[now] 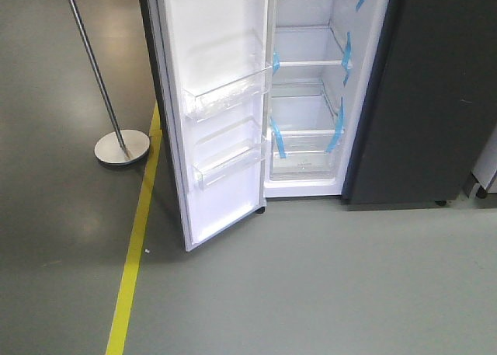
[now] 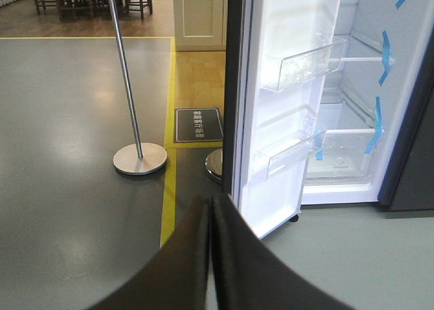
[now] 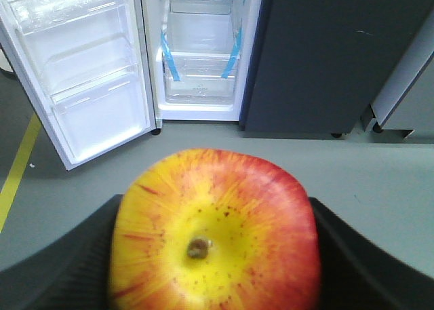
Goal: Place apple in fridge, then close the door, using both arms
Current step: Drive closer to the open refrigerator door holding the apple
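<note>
A red and yellow apple [image 3: 213, 232] fills the lower half of the right wrist view, stem dimple facing the camera, with my right gripper [image 3: 213, 256] shut on it, a black finger on each side. The fridge [image 1: 311, 99] stands ahead with its white interior, glass shelves and blue tape showing [image 3: 200, 59]. Its door [image 1: 217, 122] is swung wide open to the left, clear bins on its white inside [image 2: 291, 100]. My left gripper [image 2: 211, 205] is shut and empty, well above the floor, some way back from the door's edge. Neither gripper shows in the front view.
The fridge's other dark grey door [image 1: 435, 91] is closed on the right. A metal pole on a round base [image 1: 122, 147] stands left of the open door, beside a yellow floor line [image 1: 136, 246]. Grey furniture [image 3: 407, 86] sits at the far right.
</note>
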### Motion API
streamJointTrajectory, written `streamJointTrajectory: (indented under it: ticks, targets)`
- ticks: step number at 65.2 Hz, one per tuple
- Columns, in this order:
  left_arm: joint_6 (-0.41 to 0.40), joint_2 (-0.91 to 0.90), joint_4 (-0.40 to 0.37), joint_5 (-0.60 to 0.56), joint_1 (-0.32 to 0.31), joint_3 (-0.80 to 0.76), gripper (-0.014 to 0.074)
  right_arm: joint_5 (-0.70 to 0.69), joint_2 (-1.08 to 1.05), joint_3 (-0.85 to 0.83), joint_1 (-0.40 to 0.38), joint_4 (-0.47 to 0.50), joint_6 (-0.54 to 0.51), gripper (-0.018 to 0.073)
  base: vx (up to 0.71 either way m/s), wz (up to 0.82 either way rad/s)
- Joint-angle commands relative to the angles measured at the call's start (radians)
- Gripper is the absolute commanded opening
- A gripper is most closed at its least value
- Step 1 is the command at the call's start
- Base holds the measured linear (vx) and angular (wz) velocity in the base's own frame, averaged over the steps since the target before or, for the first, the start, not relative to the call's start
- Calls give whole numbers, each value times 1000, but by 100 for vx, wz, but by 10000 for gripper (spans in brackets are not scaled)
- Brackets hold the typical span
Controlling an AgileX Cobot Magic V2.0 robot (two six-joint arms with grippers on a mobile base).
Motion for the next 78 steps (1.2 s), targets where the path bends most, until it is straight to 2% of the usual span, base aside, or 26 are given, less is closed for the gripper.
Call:
streamJointTrajectory:
  ticks: [1,78]
  targets:
    - [-4,-14,-6,-74,-1,20,-6,-81,-3,-30,2,2,-3,215,6,-1]
    - [-4,-14,-6,-74,-1,20,-6,-81,-3,-30,2,2,-3,215,7,-1]
